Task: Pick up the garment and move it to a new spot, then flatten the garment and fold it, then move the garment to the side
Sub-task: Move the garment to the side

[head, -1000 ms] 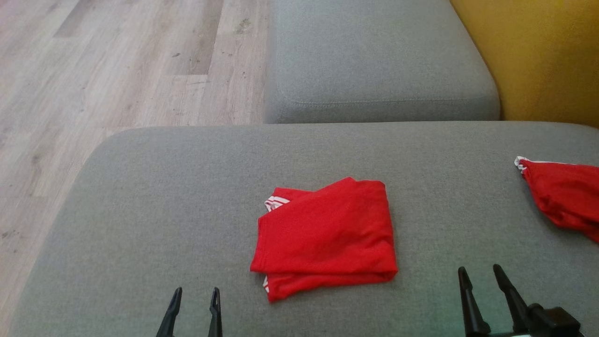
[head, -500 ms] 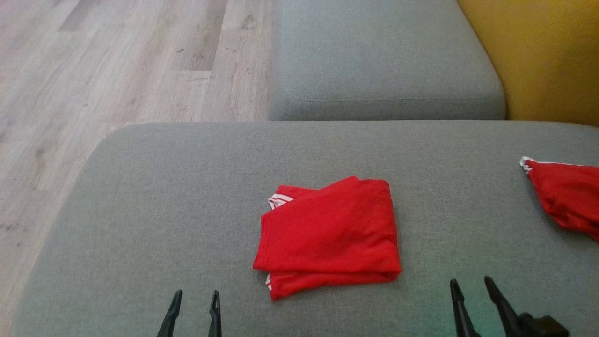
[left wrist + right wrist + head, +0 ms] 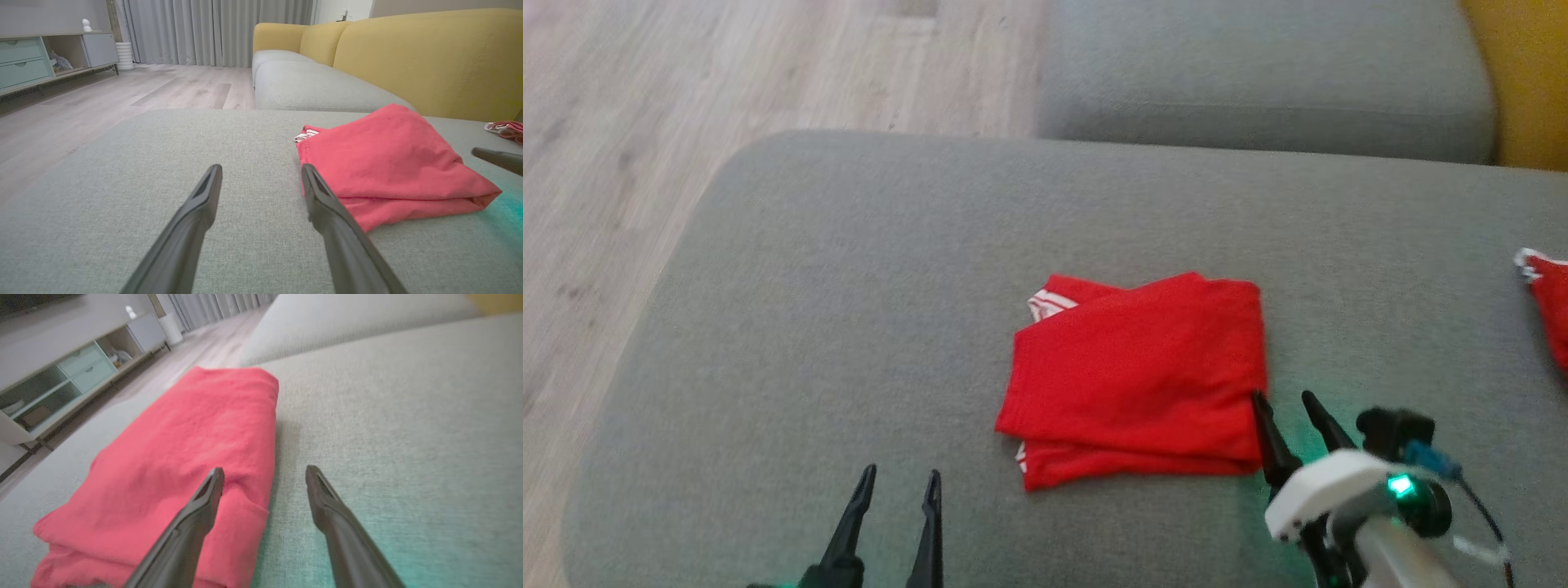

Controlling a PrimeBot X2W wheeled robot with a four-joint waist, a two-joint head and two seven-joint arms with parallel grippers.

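Folding looks done; garment (image 3: 1135, 380) sits mid-frame, side move left. Right gripper (image 3: 1282, 397) spread beside it, left gripper (image 3: 902, 471) spread.

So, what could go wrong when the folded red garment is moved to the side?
The open right gripper straddles one edge of the folded red cloth garment; pinching only the top layer may undo the fold. Dragging it to the right could bump the other red garment.

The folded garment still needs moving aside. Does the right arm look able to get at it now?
Likely yes: the right tool stands open at the garment's right edge, and nothing on the cushion blocks it.
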